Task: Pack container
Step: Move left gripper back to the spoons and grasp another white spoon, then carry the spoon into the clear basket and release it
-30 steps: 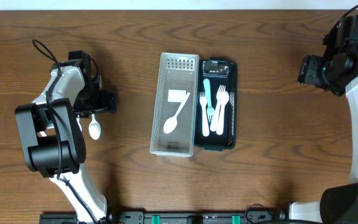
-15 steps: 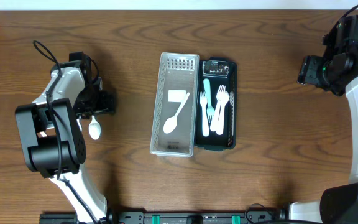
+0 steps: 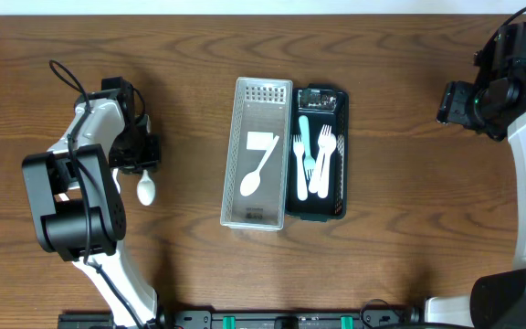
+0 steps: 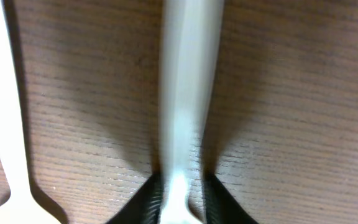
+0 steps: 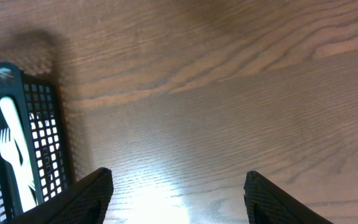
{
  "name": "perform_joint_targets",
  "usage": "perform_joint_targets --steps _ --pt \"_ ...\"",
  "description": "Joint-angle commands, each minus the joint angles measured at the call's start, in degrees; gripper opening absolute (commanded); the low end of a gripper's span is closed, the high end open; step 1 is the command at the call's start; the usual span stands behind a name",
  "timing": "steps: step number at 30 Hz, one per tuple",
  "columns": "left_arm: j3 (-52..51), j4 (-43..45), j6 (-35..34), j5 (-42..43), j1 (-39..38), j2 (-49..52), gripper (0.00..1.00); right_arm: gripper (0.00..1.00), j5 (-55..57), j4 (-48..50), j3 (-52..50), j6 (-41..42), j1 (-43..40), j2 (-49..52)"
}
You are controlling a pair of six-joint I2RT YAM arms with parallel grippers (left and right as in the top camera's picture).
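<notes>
Closing on the white spoon (image 3: 144,190) is the left gripper (image 4: 179,196); the right gripper (image 5: 176,183) gapes wide.

Left pincer (image 4: 180,198) still closing, right pincer (image 5: 180,198) spread wide.

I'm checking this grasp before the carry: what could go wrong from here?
1. The left gripper is closing on the white spoon only at its slim handle, so it may swivel or slip.
2. A second white utensil lies right beside it and could get nudged.
</notes>
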Motion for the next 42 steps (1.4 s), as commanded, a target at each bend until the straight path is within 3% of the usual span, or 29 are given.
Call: perform_joint_targets --steps 1,4,11,18,22,29,35,42 --pt "-1.40 -0.15 0.20 -0.11 0.26 0.76 0.19 0.71 0.09 -0.04 -0.35 -1.05 -0.11 0.17" --pt "-1.40 -0.17 0.20 -0.13 0.26 0.76 0.19 0.71 0.09 -0.07 -0.35 -1.05 -0.11 0.17" --pt "-0.63 -1.40 0.22 -0.33 0.24 0.26 0.06 0.71 0.09 -0.11 -0.35 -1.05 -0.11 0.17" --pt "12.04 -12.98 -0.74 -0.24 -2.64 -6.27 0.06 0.71 0.09 0.11 -0.35 -1.07 -0.11 0.17" --pt "16.98 -16.35 -1.16 -0.22 -8.96 -13.55 0.06 0.71 0.09 0.07 -0.35 -1.07 -0.11 0.17" --pt "17.35 -14.82 -5.07 -0.26 -25.99 -22.18 0.06 0.71 0.07 0.13 -0.35 -1.05 -0.09 0.17" --pt "15.54 -10.29 -5.05 -0.26 -35.54 -19.52 0.06 0.71 0.07 -0.11 -0.35 -1.07 -0.11 0.17" --pt "14.99 -8.76 -5.70 -0.24 -38.03 -10.14 0.06 0.71 0.00 -0.31 -0.35 -1.05 0.15 0.17"
